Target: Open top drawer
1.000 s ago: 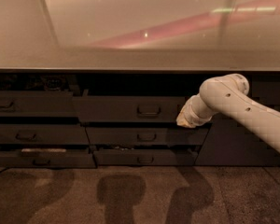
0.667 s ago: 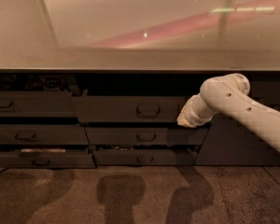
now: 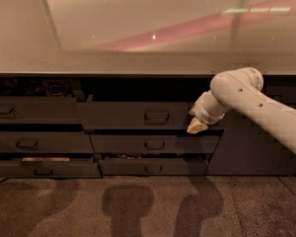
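Observation:
The top drawer is the wide dark grey front in the middle bank, just under the counter. Its small loop handle sits at centre. The front appears to stand slightly forward of the others, with a dark gap above it. My gripper hangs at the right end of that front, to the right of the handle and about level with the drawer's lower edge. The white arm reaches in from the right edge of the view.
A pale counter top overhangs the drawers. Two lower drawers lie under the top one, and the left bank has three fronts, the lowest ajar. A plain dark panel stands at the right. Speckled floor lies in front.

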Controlling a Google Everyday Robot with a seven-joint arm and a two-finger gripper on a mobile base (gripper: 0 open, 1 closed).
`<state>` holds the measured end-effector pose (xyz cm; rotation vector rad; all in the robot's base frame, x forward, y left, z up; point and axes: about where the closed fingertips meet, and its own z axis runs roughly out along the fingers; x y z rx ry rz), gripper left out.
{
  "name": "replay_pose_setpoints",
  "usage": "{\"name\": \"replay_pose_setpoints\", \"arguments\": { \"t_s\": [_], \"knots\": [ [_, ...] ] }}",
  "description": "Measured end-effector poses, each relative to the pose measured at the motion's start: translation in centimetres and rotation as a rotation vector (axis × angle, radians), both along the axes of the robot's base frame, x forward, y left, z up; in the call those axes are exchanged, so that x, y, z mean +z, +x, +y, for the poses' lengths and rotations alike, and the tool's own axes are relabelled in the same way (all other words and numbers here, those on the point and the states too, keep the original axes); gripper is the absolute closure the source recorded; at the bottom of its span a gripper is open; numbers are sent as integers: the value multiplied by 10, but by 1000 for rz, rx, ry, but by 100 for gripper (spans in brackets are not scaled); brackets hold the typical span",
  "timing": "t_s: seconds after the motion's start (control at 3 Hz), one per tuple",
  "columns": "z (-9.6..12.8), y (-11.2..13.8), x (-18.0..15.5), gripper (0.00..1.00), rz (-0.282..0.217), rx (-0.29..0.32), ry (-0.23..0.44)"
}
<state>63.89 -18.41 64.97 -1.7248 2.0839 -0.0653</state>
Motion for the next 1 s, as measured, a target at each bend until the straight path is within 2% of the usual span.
{"name": "replay_pose_setpoints", "arguments": {
  "t_s": [0.33,0.67,1.0],
  "knots": [
    [-5,13,12,0,2,-36,-5],
    [-5,13,12,0,2,-36,-5],
    [-2,9,33,0,-5,-16,35]
  ]
}}
